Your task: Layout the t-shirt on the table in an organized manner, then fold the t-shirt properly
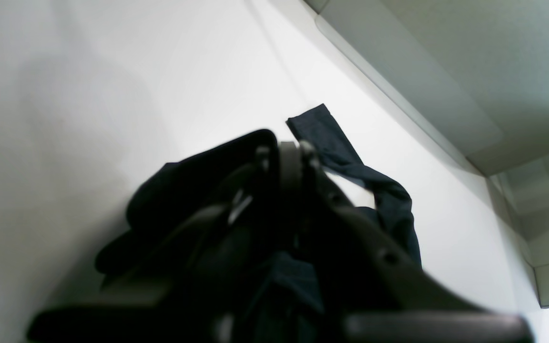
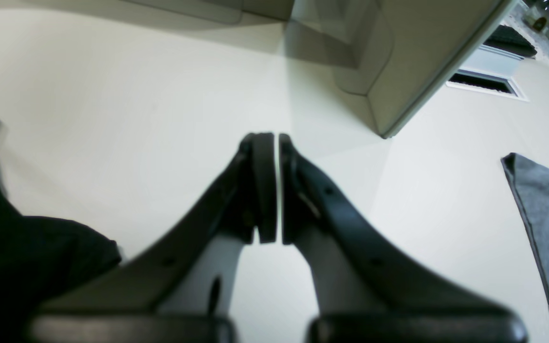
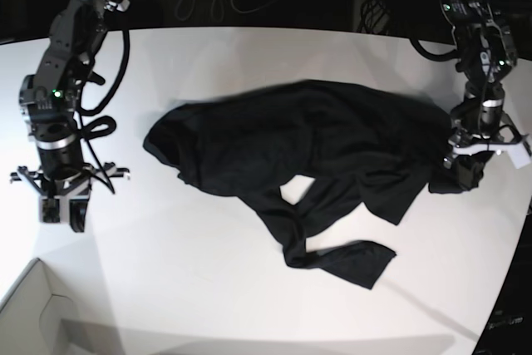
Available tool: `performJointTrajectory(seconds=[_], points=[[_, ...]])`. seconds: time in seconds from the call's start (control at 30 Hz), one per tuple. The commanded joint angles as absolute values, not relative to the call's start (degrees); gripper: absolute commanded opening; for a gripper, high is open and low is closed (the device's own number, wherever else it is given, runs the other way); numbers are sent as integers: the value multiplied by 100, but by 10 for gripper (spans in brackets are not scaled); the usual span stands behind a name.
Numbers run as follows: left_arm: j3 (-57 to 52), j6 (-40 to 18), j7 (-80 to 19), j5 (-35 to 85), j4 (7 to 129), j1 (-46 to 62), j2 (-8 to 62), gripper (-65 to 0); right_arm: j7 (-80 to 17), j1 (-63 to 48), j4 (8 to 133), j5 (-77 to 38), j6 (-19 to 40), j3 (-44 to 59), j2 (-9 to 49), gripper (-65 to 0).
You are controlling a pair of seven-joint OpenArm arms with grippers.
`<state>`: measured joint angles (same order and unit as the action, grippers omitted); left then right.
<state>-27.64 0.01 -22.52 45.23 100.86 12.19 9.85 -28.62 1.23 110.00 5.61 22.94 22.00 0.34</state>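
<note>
T-shirt: the black long-sleeved t-shirt [image 3: 316, 147] sprawls rumpled across the middle of the base view, its bulk running from centre left to the right edge, folds and creases all over it.
Sleeve: one sleeve [image 3: 337, 262] twists down toward the lower centre of the base view and ends in a flat cuff lying on the table; a small patch of white tabletop shows through a loop of cloth just above it.
Table: the white table [image 3: 208, 288] fills most of the base view, its curved edge sweeping down the lower right.
Left gripper: the left gripper [image 1: 288, 157] sits at the right edge of the base view, right at the garment's end; in the left wrist view its jaws are pressed together with dark fabric bunched around and beneath them, so it is pinching the t-shirt.
Right gripper: the right gripper [image 2: 277, 188] is at the left of the base view, well apart from the cloth, over bare table; in the right wrist view its jaws are pressed together with only a thin slit between the pads and nothing in them.
Box: a white box corner [image 3: 33, 305] pokes into the lower left of the base view.
</note>
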Motion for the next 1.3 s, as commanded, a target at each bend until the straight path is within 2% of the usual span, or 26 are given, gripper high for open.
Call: performJointTrajectory(seconds=[0.0, 0.5, 0.77, 0.83, 0.97, 1.03, 1.27], points=[[-2782, -22, -2123, 4576, 10176, 1165, 1059, -648, -2721, 224, 11011, 541, 2237, 2202, 84, -650], [-2782, -22, -2123, 4558, 10167, 1174, 1059, -648, -2730, 154, 10703, 541, 2237, 2018, -66, -650], [-2791, -22, -2123, 4259, 10176, 1218, 1059, -648, -2730, -136, 10009, 541, 2237, 734, -84, -644], [-2818, -22, -2123, 4259, 10176, 1270, 1059, -648, -2730, -110, 9710, 549, 2237, 532, -84, -581], [-2826, -22, -2123, 4259, 10176, 1305, 1059, -648, -2730, 101, 9165, 549, 2220, 470, -84, -399], [-2826, -22, -2123, 4259, 10176, 1305, 1059, -648, -2730, 198, 8945, 532, 2220, 497, -84, -341], [-2826, -22, -2123, 4259, 10176, 1305, 1059, -648, -2730, 593, 8154, 523, 2237, 479, -66, -334]])
